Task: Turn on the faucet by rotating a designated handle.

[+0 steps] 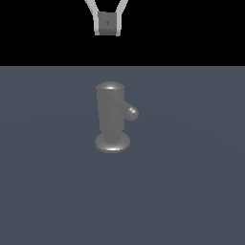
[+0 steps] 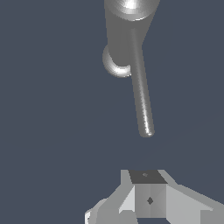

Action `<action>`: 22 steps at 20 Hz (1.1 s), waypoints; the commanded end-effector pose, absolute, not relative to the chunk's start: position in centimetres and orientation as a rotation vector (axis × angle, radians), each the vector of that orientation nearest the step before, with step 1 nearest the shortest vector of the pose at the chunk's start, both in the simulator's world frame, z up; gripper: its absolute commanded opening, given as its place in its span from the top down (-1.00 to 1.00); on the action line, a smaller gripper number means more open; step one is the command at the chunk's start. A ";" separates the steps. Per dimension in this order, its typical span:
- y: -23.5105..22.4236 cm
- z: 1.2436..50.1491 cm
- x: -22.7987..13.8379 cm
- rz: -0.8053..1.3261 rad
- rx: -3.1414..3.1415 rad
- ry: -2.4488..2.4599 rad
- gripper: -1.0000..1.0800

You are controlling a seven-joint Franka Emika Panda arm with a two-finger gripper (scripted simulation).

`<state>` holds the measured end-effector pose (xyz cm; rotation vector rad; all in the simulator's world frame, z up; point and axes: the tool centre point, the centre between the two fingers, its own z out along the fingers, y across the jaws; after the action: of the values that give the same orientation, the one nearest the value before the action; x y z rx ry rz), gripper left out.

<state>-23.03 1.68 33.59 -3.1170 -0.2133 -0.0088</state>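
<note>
Exterior view puts the dull grey metal faucet [image 1: 111,117], an upright cylinder with a domed top and round disc base, alone near the middle of the blue-grey floor [image 1: 43,191], with its thin grey rod handle [image 1: 131,112] sticking out toward the exterior view's right and partly toward the camera. The pale grey gripper [image 1: 108,24] hangs well apart above and behind it; whether its fingers are spread or pressed together I cannot tell. The risk, as I judge it, is descending onto the thick body rather than the slim rod, or glancing off its rounded tip. Count: one faucet, one handle, one gripper.
</note>
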 end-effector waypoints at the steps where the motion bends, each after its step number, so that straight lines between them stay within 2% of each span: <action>1: 2.0 31.5 -22.8 -0.008 -3.118 -0.246 1.00; 11: 3.2 24.9 -21.7 -0.002 -3.118 -0.347 1.00; 22: 3.6 22.3 -21.2 0.000 -3.117 -0.386 1.00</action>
<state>-21.23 3.59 22.41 -3.1174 -0.3838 0.0010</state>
